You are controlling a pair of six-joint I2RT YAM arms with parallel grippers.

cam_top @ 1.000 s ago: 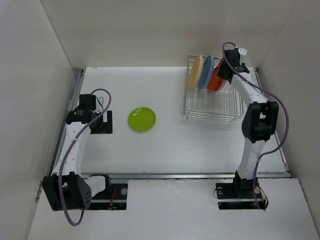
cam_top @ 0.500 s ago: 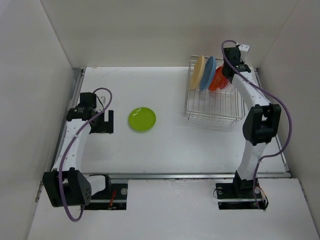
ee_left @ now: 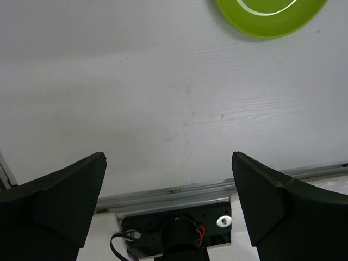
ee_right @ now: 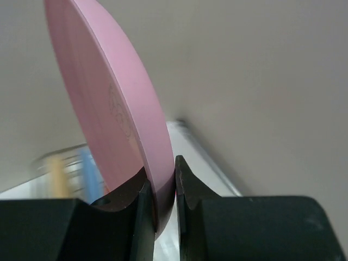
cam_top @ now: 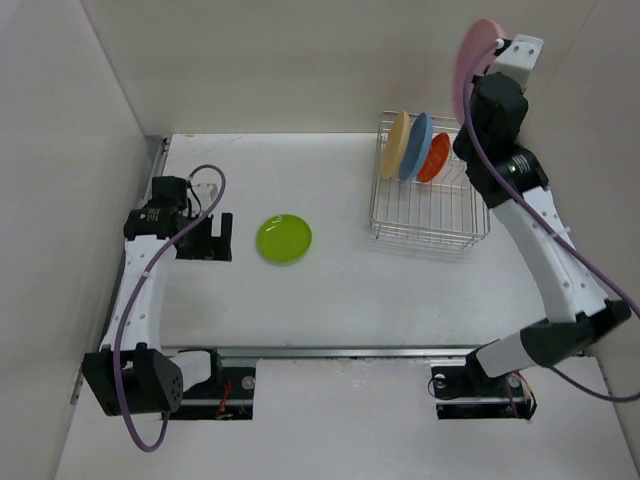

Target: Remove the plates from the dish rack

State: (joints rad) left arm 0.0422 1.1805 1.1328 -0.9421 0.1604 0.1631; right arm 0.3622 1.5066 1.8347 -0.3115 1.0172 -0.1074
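Note:
My right gripper [cam_top: 478, 75] is raised high above the dish rack [cam_top: 427, 215] and shut on the rim of the pink plate [cam_top: 470, 58]. The right wrist view shows the pink plate [ee_right: 114, 114] edge-on between the fingertips [ee_right: 187, 179]. The cream-yellow plate [cam_top: 395, 143], blue plate [cam_top: 415, 146] and orange-red plate [cam_top: 434, 158] stand upright in the rack's back slots. The lime green plate [cam_top: 284, 238] lies flat on the table at centre-left; its edge shows in the left wrist view [ee_left: 266, 16]. My left gripper [cam_top: 222, 236] is open and empty, just left of the green plate.
White walls enclose the table on the left, back and right. A metal rail [cam_top: 370, 351] runs along the table's near edge, with the arm bases [cam_top: 480, 385] below it.
My right arm has lifted the pink plate up out of the rack, high above it. The left gripper has shifted slightly towards the green plate.

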